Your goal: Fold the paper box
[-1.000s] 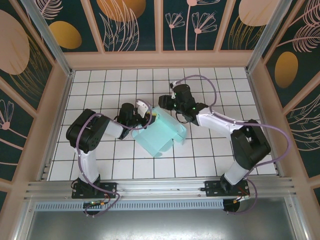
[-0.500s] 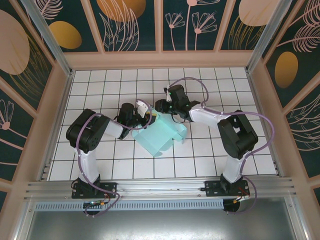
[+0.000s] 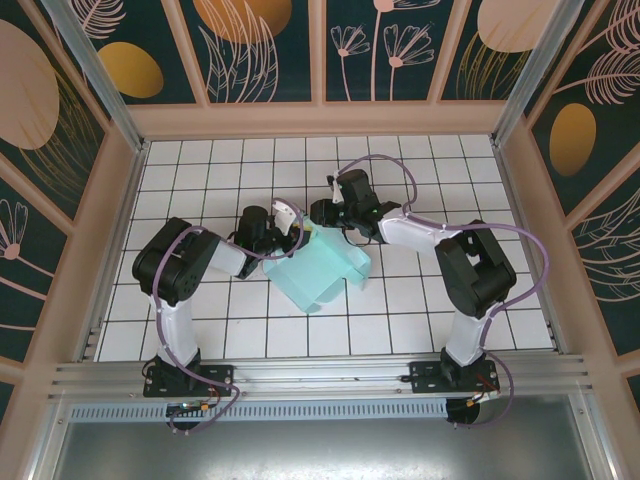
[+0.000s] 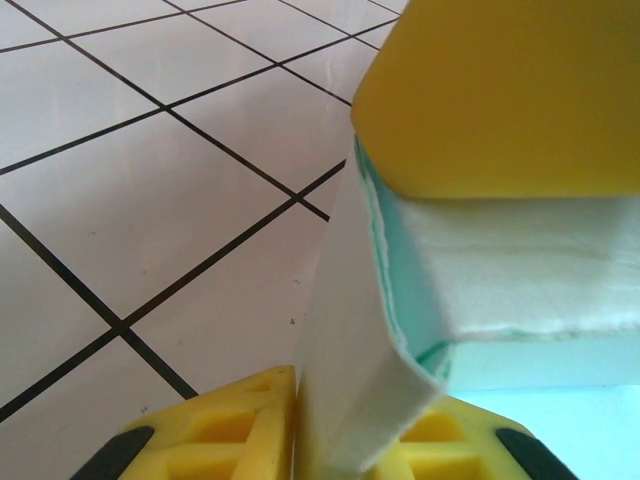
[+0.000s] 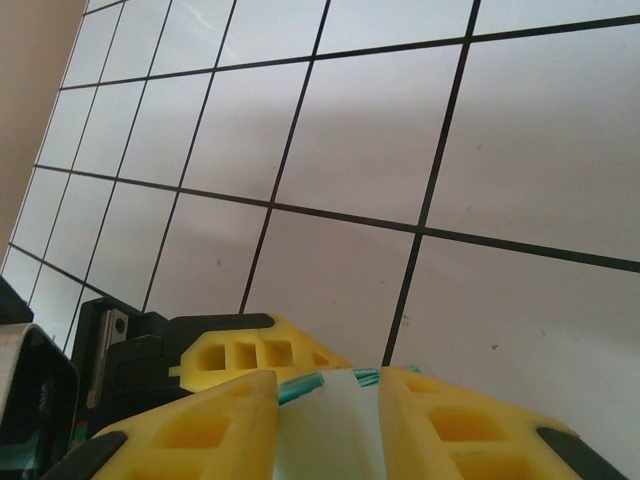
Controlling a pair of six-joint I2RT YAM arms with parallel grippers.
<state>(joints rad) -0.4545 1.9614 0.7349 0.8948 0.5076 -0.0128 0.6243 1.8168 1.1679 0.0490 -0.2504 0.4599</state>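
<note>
White tiled desk point(image 3: 200, 180), patterned walls point(image 3: 260, 50) round it. Box point(image 3: 322, 268) sits about desk centre, partly folded, its 11 o'clock corner held by both tools. Left tool point(image 3: 296, 234) on the 9 o'clock side, clamped narrow on a card wall. Right tool point(image 3: 319, 218) on the 1 o'clock side, pinching the card edge, just beside left tool.

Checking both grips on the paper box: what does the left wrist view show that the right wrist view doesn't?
Left wrist view: a folded corner of the paper box, aqua along its edge, pinched between the left fingers. Right wrist view: a narrow strip of card between the right fingers, a left finger just behind. Both: yellow fingers closed on the box over white tiled floor.
</note>
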